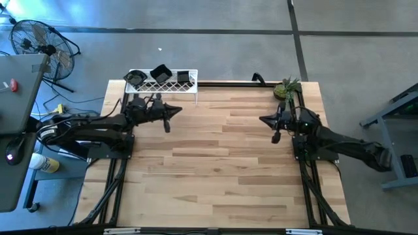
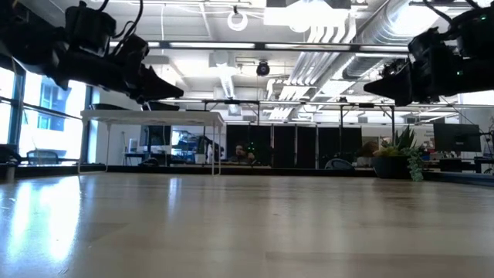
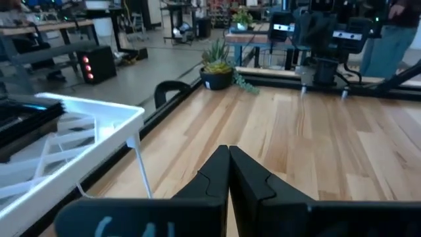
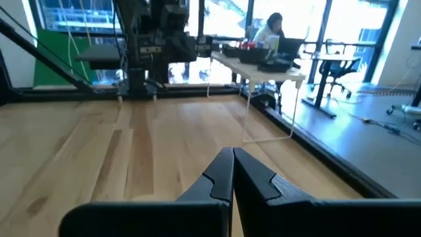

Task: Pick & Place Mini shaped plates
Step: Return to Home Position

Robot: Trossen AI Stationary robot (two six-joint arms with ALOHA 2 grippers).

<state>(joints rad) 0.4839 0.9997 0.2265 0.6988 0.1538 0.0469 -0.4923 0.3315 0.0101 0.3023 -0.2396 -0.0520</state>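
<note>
From above, the mini shaped plates [image 1: 160,72] sit on the white rack [image 1: 140,85] at the worktop's [image 1: 222,163] far left corner. They read only as three dark shapes. The left pincer [image 1: 176,111] hovers just in front of the rack. The right pincer [image 1: 262,119] hovers near the potted plant [image 1: 286,89], and the two are well apart.

In the low view both arms are cut off by the upper edge, and the plates cannot be picked out there.

In the left wrist view that pincer's fingers [image 3: 210,178] are pressed together with nothing between them. The rack shows beside them, cropped at the edge, and only a dark sliver of plate is visible on it.

In the right wrist view its fingers [image 4: 253,178] are likewise closed and empty. The rack stands far off, its load indistinct, with a seated person [image 4: 271,29] beyond it.
</note>
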